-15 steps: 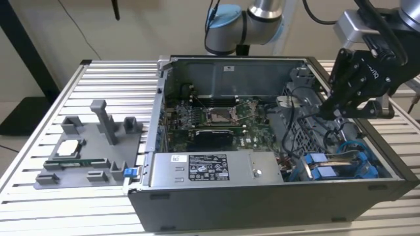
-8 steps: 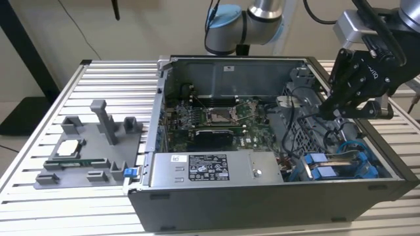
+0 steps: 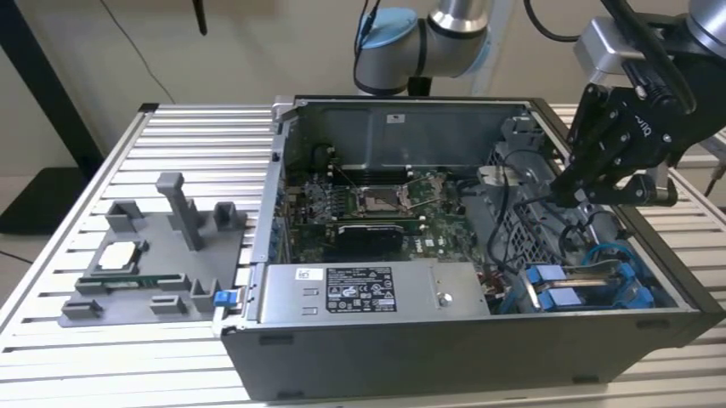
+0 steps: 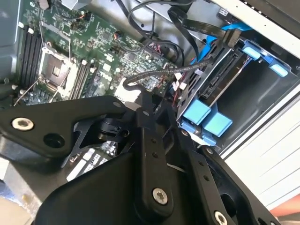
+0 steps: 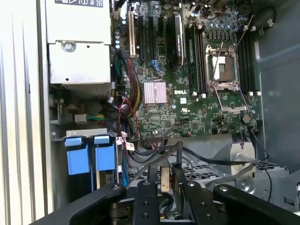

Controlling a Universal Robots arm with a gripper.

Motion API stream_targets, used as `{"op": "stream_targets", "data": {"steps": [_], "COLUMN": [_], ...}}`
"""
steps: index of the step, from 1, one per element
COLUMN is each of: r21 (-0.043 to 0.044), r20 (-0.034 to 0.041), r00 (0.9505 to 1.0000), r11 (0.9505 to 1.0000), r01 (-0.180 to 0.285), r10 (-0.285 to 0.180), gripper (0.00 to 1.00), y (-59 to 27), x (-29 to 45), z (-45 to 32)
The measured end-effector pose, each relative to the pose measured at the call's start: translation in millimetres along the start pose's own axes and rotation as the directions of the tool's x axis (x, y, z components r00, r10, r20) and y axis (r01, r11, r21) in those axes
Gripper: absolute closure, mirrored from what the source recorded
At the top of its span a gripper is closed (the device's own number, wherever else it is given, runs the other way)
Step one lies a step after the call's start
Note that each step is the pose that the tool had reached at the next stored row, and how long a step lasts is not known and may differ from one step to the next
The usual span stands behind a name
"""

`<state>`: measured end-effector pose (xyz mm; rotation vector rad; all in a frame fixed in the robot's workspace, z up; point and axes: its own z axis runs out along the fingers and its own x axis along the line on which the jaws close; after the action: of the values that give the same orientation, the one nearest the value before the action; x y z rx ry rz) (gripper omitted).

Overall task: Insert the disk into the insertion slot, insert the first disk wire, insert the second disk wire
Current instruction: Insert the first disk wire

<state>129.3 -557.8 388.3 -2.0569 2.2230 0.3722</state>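
The open computer case fills the exterior view's middle, with free room above its board. The gripper hangs at upper right over the drive cage. At lower right two blue carrier fronts sit side by side in the cage; which one holds the disk is hidden. In the first wrist view the fingers are open above a small tan piece, hard to identify

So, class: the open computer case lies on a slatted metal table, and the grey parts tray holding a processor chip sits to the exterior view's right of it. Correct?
No. The grey parts tray, with its processor chip, sits to the exterior view's left of the computer case, as that view shows; the rest stands.
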Motion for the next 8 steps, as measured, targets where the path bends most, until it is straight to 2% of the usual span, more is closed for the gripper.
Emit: {"op": "stream_targets", "data": {"steps": [1, 2, 8], "r21": [0.0000, 0.0000, 0.0000], "r20": [0.0000, 0.0000, 0.0002], "r00": [1.0000, 1.0000, 1.0000], "r11": [1.0000, 1.0000, 1.0000], "r01": [0.000, 0.000, 0.000], "r10": [0.000, 0.000, 0.000], "gripper": [0.00, 1.00, 1.00], "y": [0.0, 0.0, 0.0], "x": [0.0, 0.0, 0.0], "z": [0.0, 0.0, 0.0]}}
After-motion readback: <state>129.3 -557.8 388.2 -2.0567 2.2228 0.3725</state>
